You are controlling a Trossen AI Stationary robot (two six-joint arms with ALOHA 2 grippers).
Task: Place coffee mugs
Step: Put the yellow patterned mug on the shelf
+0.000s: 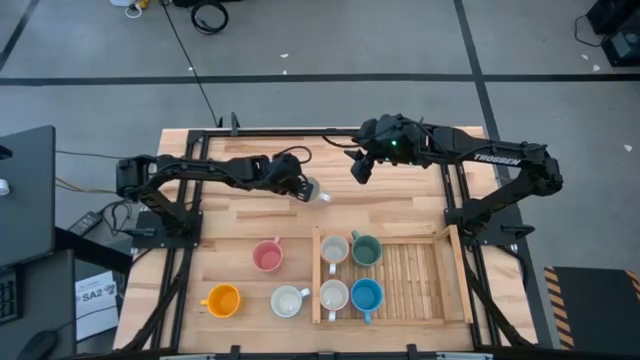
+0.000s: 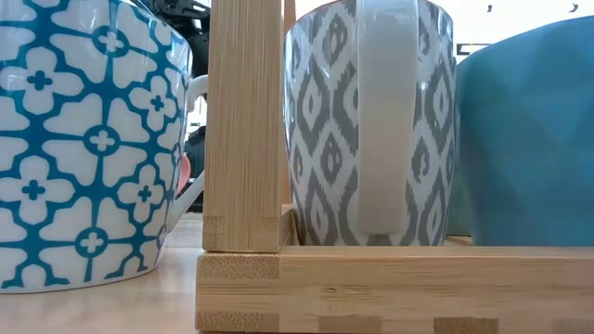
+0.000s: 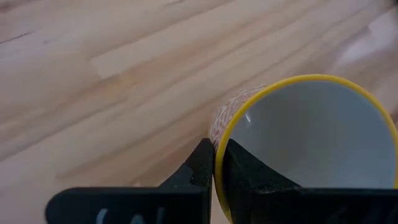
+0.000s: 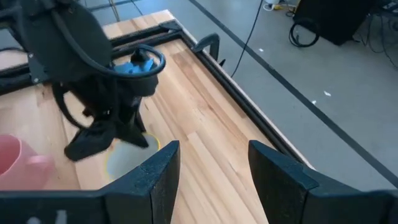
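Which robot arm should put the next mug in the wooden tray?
Probably the left. Its gripper already pinches the yellow-rimmed mug by its wall, above the bare table. The right gripper hangs open and empty.

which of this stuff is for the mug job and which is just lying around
Job: yellow-rimmed ceramic mug in left end effector; pink mug; orange mug; loose white mug; slatted wooden tray holding dark green mug, blue mug, two white mugs; open right end effector.
Lying about: coiled black cable on floor; white printed sheet.
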